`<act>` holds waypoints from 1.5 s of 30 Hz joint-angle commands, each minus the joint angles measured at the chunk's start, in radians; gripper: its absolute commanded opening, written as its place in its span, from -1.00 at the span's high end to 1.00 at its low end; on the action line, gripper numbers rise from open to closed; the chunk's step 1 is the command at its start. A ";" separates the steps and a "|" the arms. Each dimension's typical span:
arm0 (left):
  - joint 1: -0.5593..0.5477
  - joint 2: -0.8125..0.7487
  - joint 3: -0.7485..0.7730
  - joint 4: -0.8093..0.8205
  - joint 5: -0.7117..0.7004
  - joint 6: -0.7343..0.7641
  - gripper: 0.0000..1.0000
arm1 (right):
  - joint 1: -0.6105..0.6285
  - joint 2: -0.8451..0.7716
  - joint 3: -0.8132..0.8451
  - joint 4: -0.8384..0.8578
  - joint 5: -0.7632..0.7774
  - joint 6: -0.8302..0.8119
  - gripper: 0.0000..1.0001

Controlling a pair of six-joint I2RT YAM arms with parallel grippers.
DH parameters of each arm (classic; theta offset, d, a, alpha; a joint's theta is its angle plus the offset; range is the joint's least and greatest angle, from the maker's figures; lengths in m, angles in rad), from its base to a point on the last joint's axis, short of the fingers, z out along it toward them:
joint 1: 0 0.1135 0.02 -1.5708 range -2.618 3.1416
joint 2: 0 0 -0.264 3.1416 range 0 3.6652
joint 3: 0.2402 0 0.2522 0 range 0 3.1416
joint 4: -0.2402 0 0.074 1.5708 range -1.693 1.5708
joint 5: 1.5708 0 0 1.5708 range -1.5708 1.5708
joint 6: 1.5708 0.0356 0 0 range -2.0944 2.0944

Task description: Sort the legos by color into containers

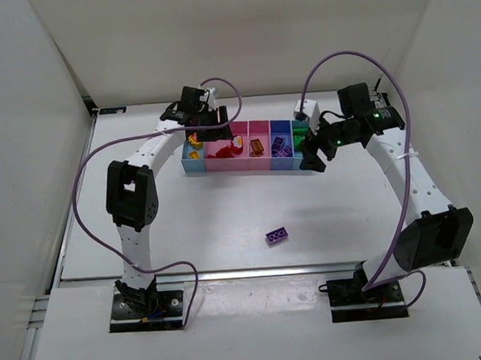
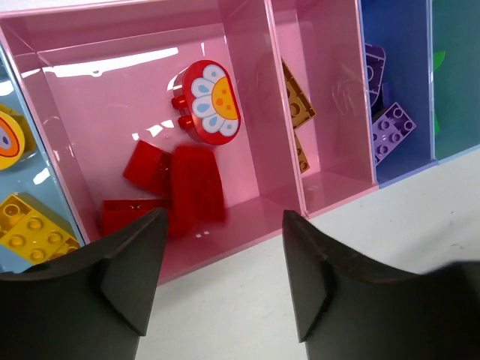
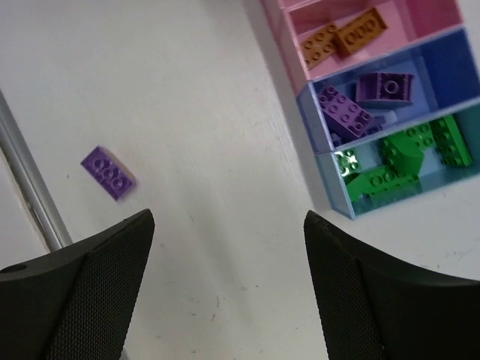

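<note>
The containers (image 1: pixel 248 166) are a joined row of bins at the back of the table. My left gripper (image 1: pixel 209 131) hovers over the wide pink bin (image 2: pixel 112 82), open (image 2: pixel 225 255) with nothing between its fingers. That bin holds a red oval flower piece (image 2: pixel 210 101) and red bricks (image 2: pixel 196 184), one of them blurred. Yellow legos (image 2: pixel 30 232) lie in the light-blue bin, orange ones (image 2: pixel 298 105) in the narrow pink bin, purple ones (image 3: pixel 352 109) in the blue bin and green ones (image 3: pixel 409 157) in the end bin. One purple lego (image 1: pixel 277 236) (image 3: pixel 108 172) lies loose on the table. My right gripper (image 1: pixel 312 155) (image 3: pixel 229 247) is open and empty beside the green bin.
White walls enclose the table on three sides. A metal rail (image 3: pixel 30 187) runs along the near table edge. Purple cables (image 1: pixel 85 181) loop out from both arms.
</note>
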 commanded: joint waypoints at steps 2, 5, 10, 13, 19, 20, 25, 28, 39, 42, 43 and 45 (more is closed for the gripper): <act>-0.003 -0.021 0.039 0.010 0.001 0.025 -0.63 | 0.037 0.024 -0.019 -0.074 -0.021 -0.215 -0.65; 0.003 -0.050 0.021 0.037 0.040 0.023 -0.69 | 0.053 0.011 -0.100 -0.035 -0.003 -0.310 -0.65; 0.106 -0.254 -0.137 0.264 0.215 -0.119 -0.67 | 0.089 -0.025 -0.210 0.008 -0.022 -0.517 -0.63; 0.169 -0.351 -0.166 0.308 0.265 -0.207 -0.71 | 0.139 -0.054 -0.304 0.042 -0.029 -0.648 -0.65; 0.338 -0.491 -0.208 0.179 0.252 -0.152 -0.72 | 0.350 -0.057 -0.399 0.037 -0.030 -0.699 -0.63; 0.348 -0.530 -0.226 0.179 0.252 -0.152 -0.72 | 0.379 -0.066 -0.423 0.051 -0.021 -0.656 -0.63; 0.393 -0.615 -0.333 0.169 0.252 -0.135 -0.73 | 0.549 -0.060 -0.473 0.104 0.063 -0.519 -0.56; 0.407 -0.643 -0.364 0.163 0.252 -0.130 -0.73 | 0.605 -0.022 -0.470 0.103 0.088 -0.412 -0.52; 0.421 -0.710 -0.415 0.157 0.265 -0.098 -0.74 | 0.656 0.063 -0.503 0.242 0.208 -0.212 -0.53; 0.422 -0.706 -0.413 0.156 0.262 -0.096 -0.74 | 0.660 0.080 -0.532 0.271 0.240 -0.203 -0.53; 0.422 -0.706 -0.413 0.151 0.262 -0.096 -0.74 | 0.660 0.081 -0.540 0.278 0.249 -0.202 -0.53; 0.421 -0.704 -0.413 0.154 0.260 -0.093 -0.74 | 0.663 0.092 -0.555 0.294 0.272 -0.206 -0.53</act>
